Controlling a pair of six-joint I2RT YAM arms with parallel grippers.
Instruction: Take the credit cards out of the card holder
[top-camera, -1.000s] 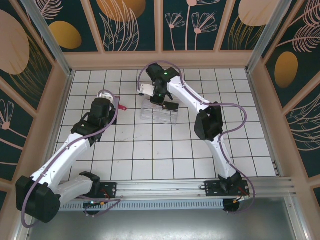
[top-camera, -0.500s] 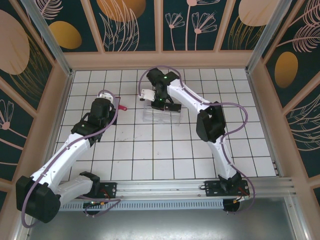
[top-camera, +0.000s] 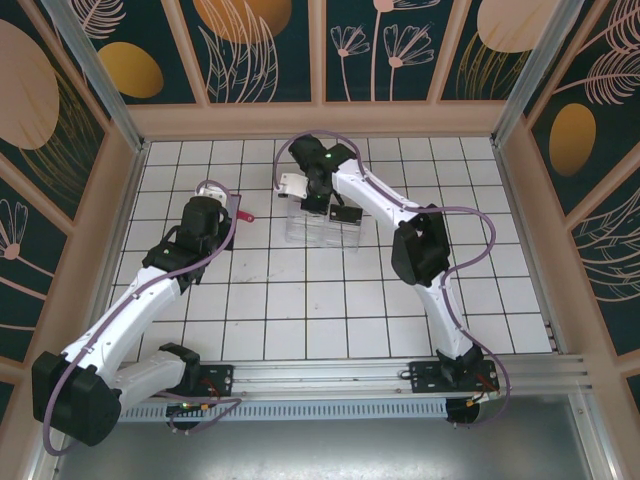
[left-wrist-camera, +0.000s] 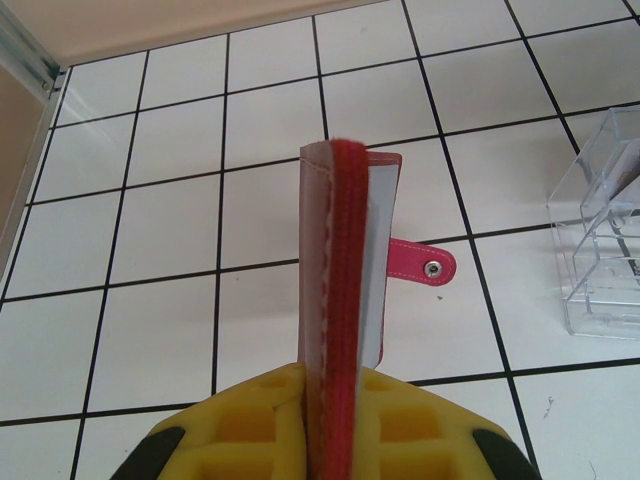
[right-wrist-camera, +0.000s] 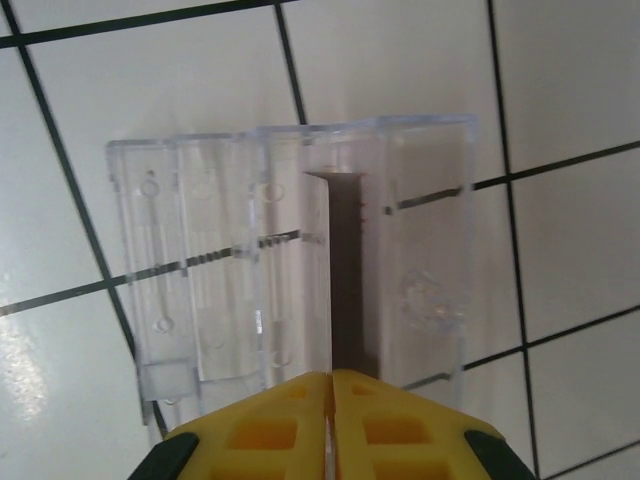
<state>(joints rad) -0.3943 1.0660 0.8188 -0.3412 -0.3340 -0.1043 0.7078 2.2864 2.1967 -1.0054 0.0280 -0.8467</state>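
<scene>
The white tiled table (top-camera: 300, 320) carries a clear plastic tray (right-wrist-camera: 200, 290) near its far middle; the left gripper (left-wrist-camera: 333, 390) is clamped on the red card holder (left-wrist-camera: 345, 250), which stands upright and edge-on, left of the tray and apart from it; the right gripper (right-wrist-camera: 331, 380) hangs over the tray, its fingers starting to open around a dark credit card (right-wrist-camera: 345, 270) standing on edge inside one tray slot; the holder's snap tab (left-wrist-camera: 425, 265) sticks out sideways.

White arms (top-camera: 130, 320) w/ black joints, purple cables (top-camera: 470, 209), yellow fingers (left-wrist-camera: 250, 425).
</scene>
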